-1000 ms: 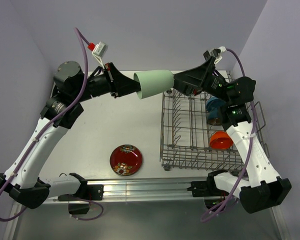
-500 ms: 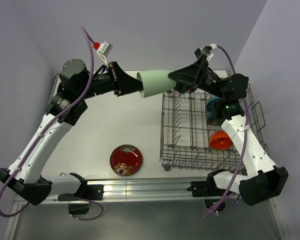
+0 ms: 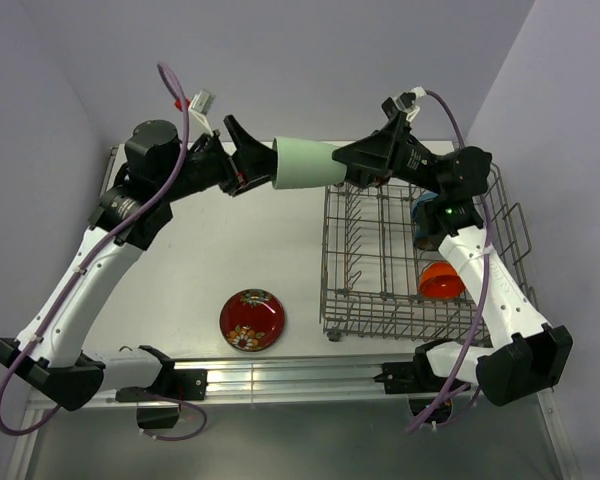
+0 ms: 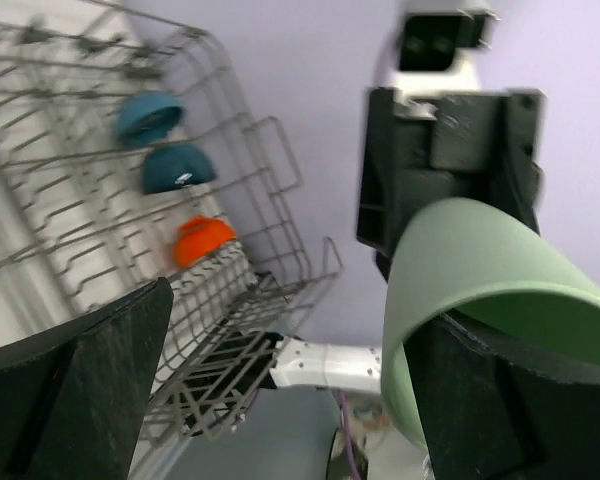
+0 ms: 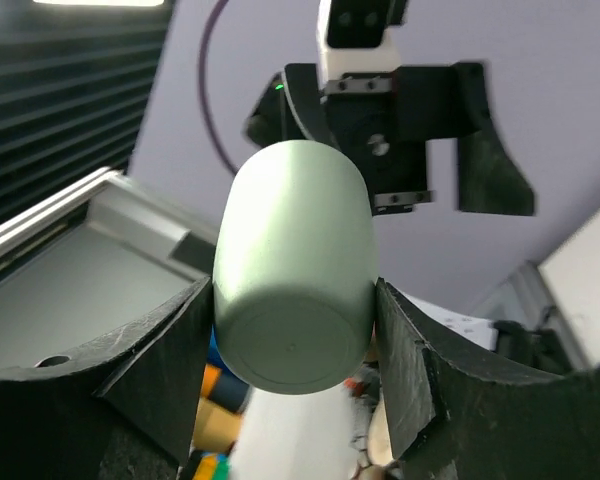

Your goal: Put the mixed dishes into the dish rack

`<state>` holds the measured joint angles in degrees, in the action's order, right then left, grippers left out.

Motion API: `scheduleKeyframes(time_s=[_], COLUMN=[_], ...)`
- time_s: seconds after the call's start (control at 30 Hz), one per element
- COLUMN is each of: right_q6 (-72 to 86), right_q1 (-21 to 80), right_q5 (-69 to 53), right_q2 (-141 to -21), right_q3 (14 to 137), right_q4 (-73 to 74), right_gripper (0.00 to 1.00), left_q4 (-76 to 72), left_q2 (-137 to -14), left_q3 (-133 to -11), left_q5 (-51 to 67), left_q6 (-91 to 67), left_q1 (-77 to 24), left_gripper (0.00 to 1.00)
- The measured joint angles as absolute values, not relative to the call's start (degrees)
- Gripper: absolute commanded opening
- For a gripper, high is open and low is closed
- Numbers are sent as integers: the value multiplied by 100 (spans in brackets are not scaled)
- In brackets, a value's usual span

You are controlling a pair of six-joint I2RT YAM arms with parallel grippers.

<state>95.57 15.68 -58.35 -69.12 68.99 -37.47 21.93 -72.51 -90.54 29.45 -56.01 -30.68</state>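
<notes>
Above white bench [image 3: 200,250], pale green cup [image 3: 305,163] hangs horizontal, long axis left-right, mouth facing left; right pincer [image 3: 342,168] pinches its base, left pincer [image 3: 260,162] spread.

white table [image 3: 195,255], dish rack [image 3: 375,287], red plate [image 3: 252,320]
</notes>
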Motion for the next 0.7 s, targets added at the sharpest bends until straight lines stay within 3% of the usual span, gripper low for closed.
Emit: scheduleKeyframes(time_s=[0.13,0.37,0.53,0.7], right_q6=[8842,6233,4204,3105], right_q1=[1439,965,956,980], right_q5=[-5811,-4984,-2867,-886], right_q2=[-6928,-7054,-7758,-8340], right_q3=[6930,8381,10291,10763], right_q4=[-2790,1098,3870,5402], right_gripper=[0,0,0,0], left_q4=[3225,5113,5529,5725], left_q2=[-6971,-5848,-5743,-6643], left_q3=[-9061,-9061,-8971,-8772], left_q5=[1570,-1520,-1839,-1186], left_q6=[-5686,-6274,-6364,-6171], left_q1=[-3057,-2884,-2882,-2880], left_gripper=[99,99,93,89])
